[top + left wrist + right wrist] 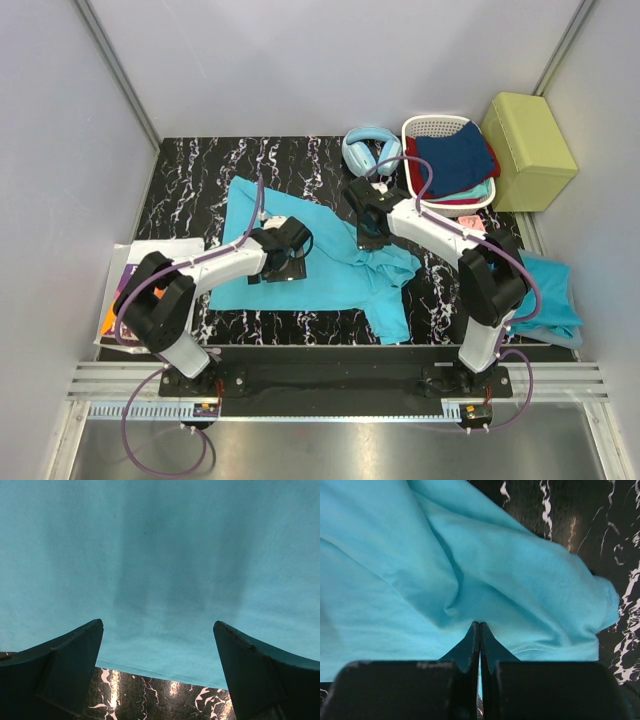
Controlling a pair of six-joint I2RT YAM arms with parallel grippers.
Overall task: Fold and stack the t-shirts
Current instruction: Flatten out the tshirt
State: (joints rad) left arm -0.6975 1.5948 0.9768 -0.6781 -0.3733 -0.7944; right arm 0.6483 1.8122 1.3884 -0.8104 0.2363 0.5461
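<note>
A turquoise t-shirt [335,280] lies spread on the black marble table [195,170], its right side rumpled. My left gripper [290,250] hovers low over the shirt's left half with its fingers wide apart. In the left wrist view the t-shirt [160,555] fills the frame and its hem crosses between the open left gripper [159,627]. My right gripper [370,236] is at the shirt's upper right. In the right wrist view the right gripper [480,625] is shut on a pinch of the t-shirt [395,580], and cloth bunches at its tips. A second t-shirt [550,290] lies folded at the table's right edge.
Pale blue headphones [370,150] lie at the back. A white basket [432,126] beside them holds dark blue and red clothes. A yellow-green box [528,150] stands at the back right. Printed papers [140,265] lie at the left edge. Grey walls close in on three sides.
</note>
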